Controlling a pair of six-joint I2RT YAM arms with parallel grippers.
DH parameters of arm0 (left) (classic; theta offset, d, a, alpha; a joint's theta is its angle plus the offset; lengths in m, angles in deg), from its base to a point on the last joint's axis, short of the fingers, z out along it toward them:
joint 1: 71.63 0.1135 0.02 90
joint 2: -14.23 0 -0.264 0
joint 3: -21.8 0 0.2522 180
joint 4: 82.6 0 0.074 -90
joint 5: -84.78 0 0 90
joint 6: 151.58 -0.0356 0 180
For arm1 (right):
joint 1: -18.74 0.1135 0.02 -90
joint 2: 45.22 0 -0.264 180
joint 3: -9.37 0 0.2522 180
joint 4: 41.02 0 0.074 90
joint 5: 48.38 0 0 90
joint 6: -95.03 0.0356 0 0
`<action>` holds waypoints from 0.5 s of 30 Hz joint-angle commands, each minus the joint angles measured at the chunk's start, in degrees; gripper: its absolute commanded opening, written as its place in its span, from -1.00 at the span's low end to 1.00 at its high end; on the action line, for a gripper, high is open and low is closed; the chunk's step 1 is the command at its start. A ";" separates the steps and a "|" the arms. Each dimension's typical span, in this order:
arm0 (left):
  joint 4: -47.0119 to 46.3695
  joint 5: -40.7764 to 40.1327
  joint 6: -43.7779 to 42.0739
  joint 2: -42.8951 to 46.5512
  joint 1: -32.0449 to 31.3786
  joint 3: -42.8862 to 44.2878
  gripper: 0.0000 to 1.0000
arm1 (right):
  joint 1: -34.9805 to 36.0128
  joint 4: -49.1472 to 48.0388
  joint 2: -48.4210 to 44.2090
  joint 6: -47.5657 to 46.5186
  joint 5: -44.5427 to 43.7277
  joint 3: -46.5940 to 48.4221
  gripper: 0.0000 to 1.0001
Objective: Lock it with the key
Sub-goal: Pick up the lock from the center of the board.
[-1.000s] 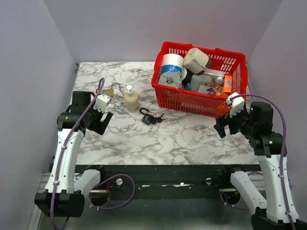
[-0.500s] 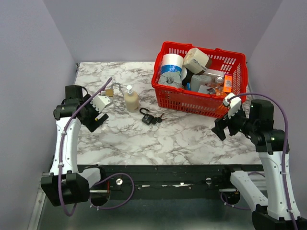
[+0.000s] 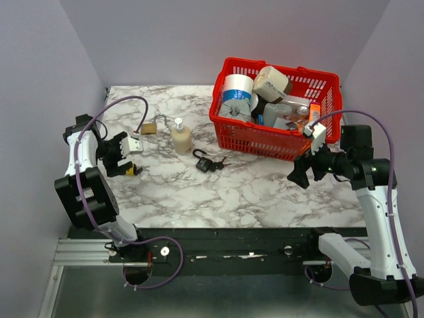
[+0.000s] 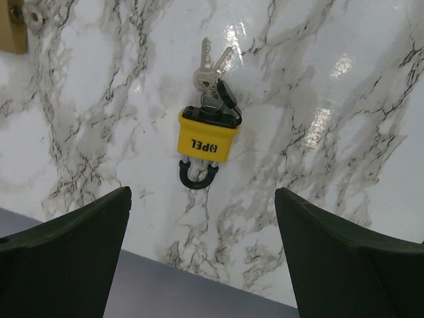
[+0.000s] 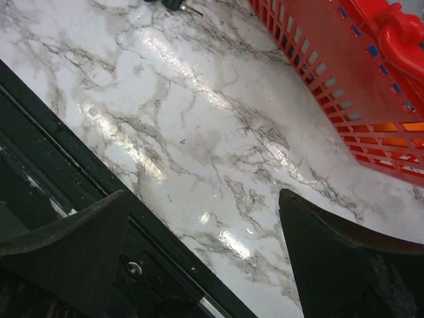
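A yellow padlock (image 4: pixel 206 141) with a bunch of keys (image 4: pixel 211 66) in its keyhole lies flat on the marble table near the left edge; it also shows in the top view (image 3: pixel 132 171). Its black shackle points toward my left gripper (image 4: pixel 202 199), which is open and empty just above and short of it (image 3: pixel 117 158). A black padlock (image 3: pixel 203 163) with keys lies mid-table. My right gripper (image 3: pixel 298 175) is open and empty above the table's right front, shown in its wrist view (image 5: pixel 204 199).
A brass padlock (image 3: pixel 149 128) and a soap pump bottle (image 3: pixel 181 138) stand behind the yellow padlock. A red basket (image 3: pixel 265 140) full of items sits at the back right, its wall close to my right gripper (image 5: pixel 344 86). The table's front edge (image 5: pixel 79 165) lies under my right gripper.
My left arm has swung out to the table's left side and now points down at the yellow padlock. My right gripper has shifted slightly left and forward.
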 commanded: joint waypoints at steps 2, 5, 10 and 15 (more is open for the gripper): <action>-0.10 1.64 -12.41 -4.40 0.31 -1.16 0.81 | -0.29 1.62 1.34 0.59 3.83 1.88 1.00; -3.52 1.11 -14.08 -5.10 0.40 -4.23 0.79 | -0.29 2.24 2.48 0.59 4.54 2.59 1.00; -6.61 1.20 -13.12 -8.17 0.40 -4.68 0.78 | -0.29 2.68 3.45 0.41 4.01 3.12 1.00; -9.33 -0.21 -13.56 -9.93 0.48 -5.65 0.76 | -0.29 2.77 4.16 0.68 4.54 3.56 1.00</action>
